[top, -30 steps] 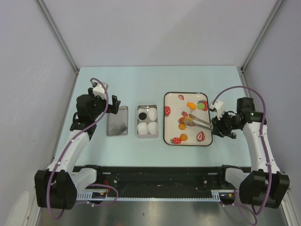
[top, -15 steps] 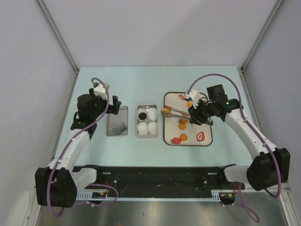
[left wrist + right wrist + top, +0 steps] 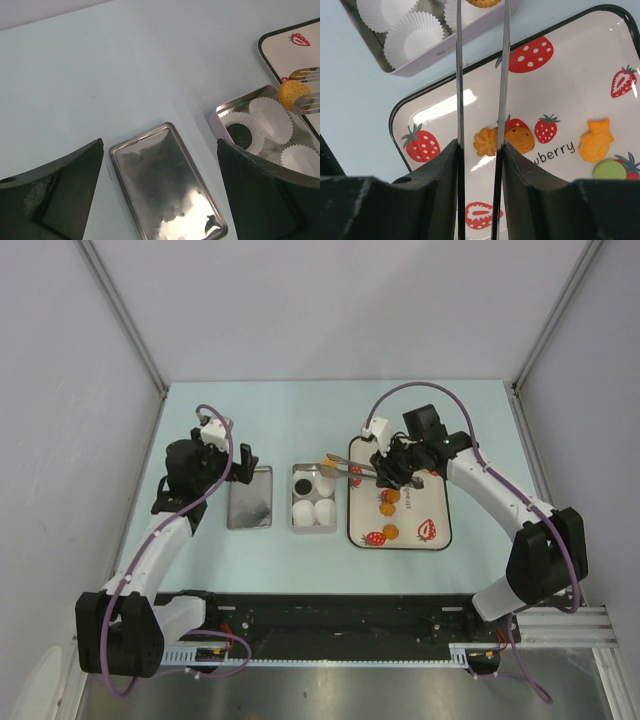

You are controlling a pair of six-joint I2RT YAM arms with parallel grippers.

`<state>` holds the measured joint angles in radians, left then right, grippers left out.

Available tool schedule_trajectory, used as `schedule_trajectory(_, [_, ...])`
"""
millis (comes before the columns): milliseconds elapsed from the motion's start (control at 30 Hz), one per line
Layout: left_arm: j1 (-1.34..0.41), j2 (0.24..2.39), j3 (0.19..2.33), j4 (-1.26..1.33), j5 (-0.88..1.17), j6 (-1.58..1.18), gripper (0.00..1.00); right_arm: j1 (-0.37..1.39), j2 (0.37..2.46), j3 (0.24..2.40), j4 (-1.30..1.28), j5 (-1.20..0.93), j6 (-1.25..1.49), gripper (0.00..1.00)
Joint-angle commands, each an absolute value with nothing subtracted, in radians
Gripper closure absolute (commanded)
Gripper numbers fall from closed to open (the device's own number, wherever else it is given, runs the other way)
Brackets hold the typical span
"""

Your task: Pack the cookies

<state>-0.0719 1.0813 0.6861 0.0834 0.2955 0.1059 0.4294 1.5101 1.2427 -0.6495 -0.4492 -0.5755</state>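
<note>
Legibly, the tray (image 3: pixel 570 85) under the cookies (image 3: pixel 486 141) reads "berry".

The left arm (image 3: pixel 160 540) and right arm (image 3: pixel 500 495) are each presenting white link covers between black joint housings. A purple cable (image 3: pixel 229 445) is running along each arm. A white camera housing (image 3: pixel 212 426) is sitting at each wrist. The left gripper (image 3: pixel 160 145) and right gripper (image 3: pixel 479 145) are showing matte black, wedge-shaped fingers (image 3: pixel 60 195). A black base block (image 3: pixel 110 635) is anchoring each arm.
</note>
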Motion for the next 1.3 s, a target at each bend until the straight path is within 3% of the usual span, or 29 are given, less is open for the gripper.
schedule_trajectory(0, [-0.077,1.091,0.710,0.101,0.313,0.120,0.00,0.446,1.539,1.301,-0.592,-0.443,-0.566,0.81])
schedule_trajectory(767, [-0.077,1.097,0.713,0.097,0.319,0.118,0.00,0.482,1.618,1.308,-0.581,-0.419,-0.580,0.80])
schedule_trajectory(1267, [-0.077,1.098,0.710,0.097,0.322,0.120,0.00,0.492,1.632,1.308,-0.595,-0.391,-0.592,0.73])
